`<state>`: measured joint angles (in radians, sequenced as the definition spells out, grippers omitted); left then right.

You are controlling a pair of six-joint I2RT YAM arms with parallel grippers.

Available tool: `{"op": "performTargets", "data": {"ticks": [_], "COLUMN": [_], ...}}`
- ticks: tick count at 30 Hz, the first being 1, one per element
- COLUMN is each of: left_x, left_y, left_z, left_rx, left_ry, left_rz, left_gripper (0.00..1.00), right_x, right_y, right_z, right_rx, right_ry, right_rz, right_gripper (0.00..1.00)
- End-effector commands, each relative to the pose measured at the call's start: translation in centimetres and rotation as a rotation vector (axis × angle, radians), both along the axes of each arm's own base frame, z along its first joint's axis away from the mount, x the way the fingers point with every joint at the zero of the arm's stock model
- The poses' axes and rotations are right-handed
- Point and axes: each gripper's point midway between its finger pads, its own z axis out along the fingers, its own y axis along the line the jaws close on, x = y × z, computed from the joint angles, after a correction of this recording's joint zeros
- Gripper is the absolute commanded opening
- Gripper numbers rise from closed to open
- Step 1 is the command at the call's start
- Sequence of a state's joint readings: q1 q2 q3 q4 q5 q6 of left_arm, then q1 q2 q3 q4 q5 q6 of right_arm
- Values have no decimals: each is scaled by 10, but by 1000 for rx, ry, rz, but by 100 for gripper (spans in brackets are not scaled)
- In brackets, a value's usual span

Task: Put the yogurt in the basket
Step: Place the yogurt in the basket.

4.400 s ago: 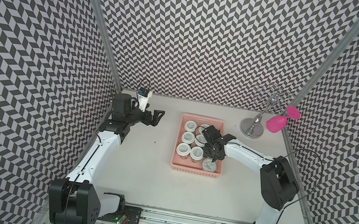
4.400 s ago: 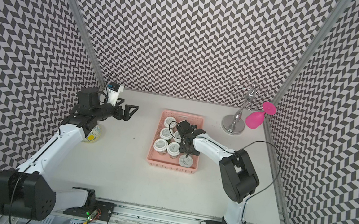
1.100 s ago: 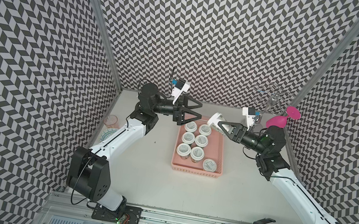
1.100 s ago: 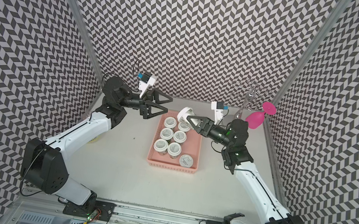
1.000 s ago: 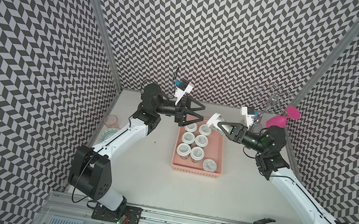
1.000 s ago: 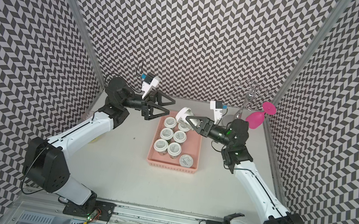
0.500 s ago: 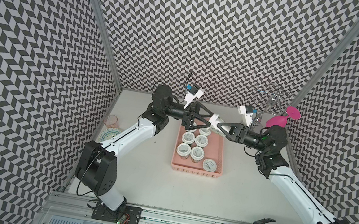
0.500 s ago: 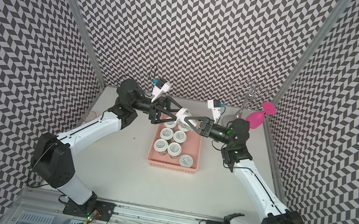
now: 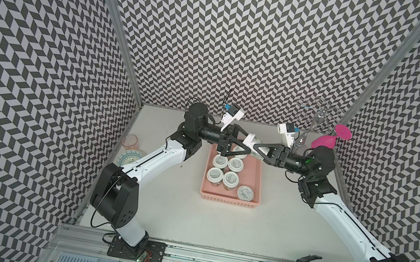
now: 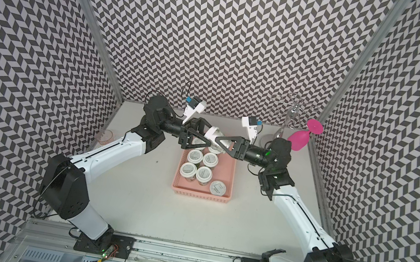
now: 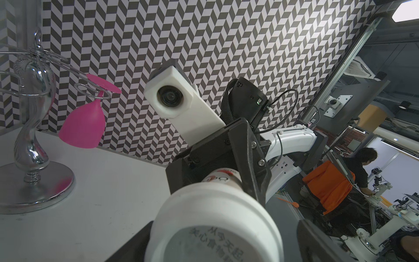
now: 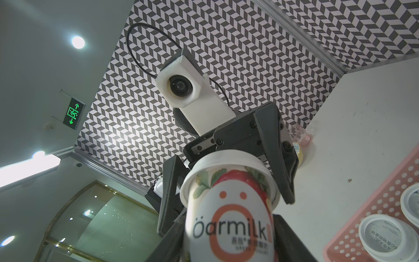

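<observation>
Held item: one small round yogurt cup point(image 12: 229, 217) with a white lid and a strawberry-print side. It is carried on its side in the air above the far end of the basket, clear of the worktop point(image 9: 215, 226).
Right pincer point(image 10: 218, 142): clamped on the cup's lower body, with the lid end pointing away from it.
Left pincer point(image 9: 248, 145): jaws set wide either side of the lid end. I cannot tell whether they already press on the rim.
Change: a second ago the two pincers stood apart over the basket. The left has since come across to meet the cup.
Meaning: reads as a hand-over from right to left, not yet finished. Judged to be a cup just lifted out of the basket.
Basket point(image 9: 228, 201): shallow, rectangular, salmon-pink perforated plastic, standing mid-worktop.
Count, cups: five seated cups point(image 9: 231, 179) are in plain sight and two more are part-hidden under the pincers. That makes seven in the basket and one aloft, eight in all. None is seen loose.
Count, rest: one magenta wine glass point(image 9: 323, 142) hangs bowl-down from one chrome wire stand point(image 11: 31, 136). One clear pinkish tumbler point(image 9: 129, 141) and one small patterned dish point(image 9: 128, 157) sit by the left wall.
</observation>
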<state>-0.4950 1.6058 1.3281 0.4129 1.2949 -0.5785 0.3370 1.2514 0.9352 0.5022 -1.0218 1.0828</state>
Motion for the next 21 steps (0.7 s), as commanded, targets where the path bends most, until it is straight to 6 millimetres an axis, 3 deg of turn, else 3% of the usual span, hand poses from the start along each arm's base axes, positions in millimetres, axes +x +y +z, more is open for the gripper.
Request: {"op": "performTargets", "data": {"ticks": [1, 21], "left_x": [-1, -1], "left_y": [-3, -2], "left_z": [9, 10], "left_rx": [-10, -8], "left_ry": [-21, -11], "left_rz": [-8, -10], "left_gripper": [92, 70], "right_x": [-1, 2], "right_y": [0, 0], "right_z": [17, 15], "right_rx": [22, 18], "right_ry": [-68, -62], "right_rz": [0, -11], "right_gripper": [58, 64]}}
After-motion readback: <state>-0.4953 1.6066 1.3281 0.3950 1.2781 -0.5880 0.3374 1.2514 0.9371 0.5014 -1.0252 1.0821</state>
